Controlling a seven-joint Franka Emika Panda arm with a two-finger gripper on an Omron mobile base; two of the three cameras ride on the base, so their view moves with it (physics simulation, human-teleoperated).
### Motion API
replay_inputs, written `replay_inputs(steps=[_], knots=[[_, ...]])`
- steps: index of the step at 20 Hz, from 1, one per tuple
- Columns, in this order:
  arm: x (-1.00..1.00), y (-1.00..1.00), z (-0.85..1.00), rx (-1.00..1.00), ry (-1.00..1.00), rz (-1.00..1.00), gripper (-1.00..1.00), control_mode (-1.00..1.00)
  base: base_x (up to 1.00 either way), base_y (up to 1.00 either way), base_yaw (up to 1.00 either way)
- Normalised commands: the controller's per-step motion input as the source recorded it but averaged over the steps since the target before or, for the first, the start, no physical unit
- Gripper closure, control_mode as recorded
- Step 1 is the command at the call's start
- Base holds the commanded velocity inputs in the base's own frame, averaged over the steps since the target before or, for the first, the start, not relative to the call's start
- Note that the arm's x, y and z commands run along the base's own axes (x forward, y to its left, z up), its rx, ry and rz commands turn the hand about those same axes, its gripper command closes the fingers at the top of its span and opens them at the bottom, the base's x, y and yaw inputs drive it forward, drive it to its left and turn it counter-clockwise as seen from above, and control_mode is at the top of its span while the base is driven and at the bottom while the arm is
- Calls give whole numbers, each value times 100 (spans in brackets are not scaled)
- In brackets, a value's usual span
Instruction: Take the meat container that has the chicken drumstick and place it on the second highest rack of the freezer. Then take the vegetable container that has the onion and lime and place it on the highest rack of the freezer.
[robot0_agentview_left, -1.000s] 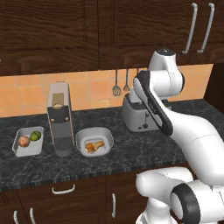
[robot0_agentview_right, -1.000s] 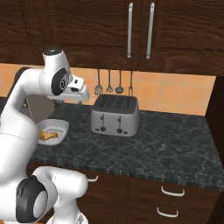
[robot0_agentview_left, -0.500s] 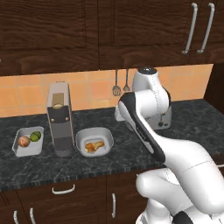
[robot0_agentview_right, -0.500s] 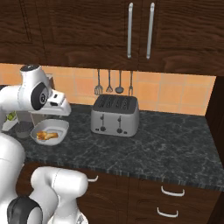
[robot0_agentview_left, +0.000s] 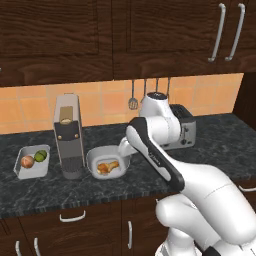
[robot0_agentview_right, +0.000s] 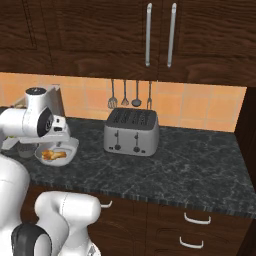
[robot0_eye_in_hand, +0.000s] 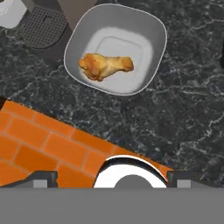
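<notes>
1. Sitting on the dark speckled counter (robot0_agentview_left: 150, 182), the grey meat container (robot0_agentview_left: 108, 161) holds the chicken drumstick (robot0_agentview_left: 107, 167), which lies flat in its middle.
2. The hand view looks straight down on that container (robot0_eye_in_hand: 153, 43), with the drumstick (robot0_eye_in_hand: 105, 65) well short of its rim.
3. The gripper hangs above the container, near its right side in the left base view; its fingers show at the lower edge of the hand view, wide apart, so it is open.
4. A tall coffee machine (robot0_agentview_left: 68, 135) stands just left of the container.
5. Further left, a second container (robot0_agentview_left: 33, 161) holds the onion (robot0_agentview_left: 27, 161) and the lime (robot0_agentview_left: 41, 155) side by side.
6. A toaster (robot0_agentview_right: 132, 131) stands to the right, under hanging utensils (robot0_agentview_right: 125, 95) on the orange tiled wall.
</notes>
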Motion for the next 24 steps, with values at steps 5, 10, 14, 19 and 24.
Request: replay_inputs(steps=[5, 10, 14, 19, 24], knots=[[0, 37, -39, -6, 6, 44, -100, -100, 0, 0, 0], [0, 7, -35, -11, 0, 47, -100, -100, 0, 0, 0], [1, 0, -29, -9, -3, 46, -100, -100, 0, 0, 0], [16, 0, -21, -3, -16, 41, -100, -100, 0, 0, 0], [11, 16, -21, 0, -10, 17, -100, -100, 0, 0, 0]])
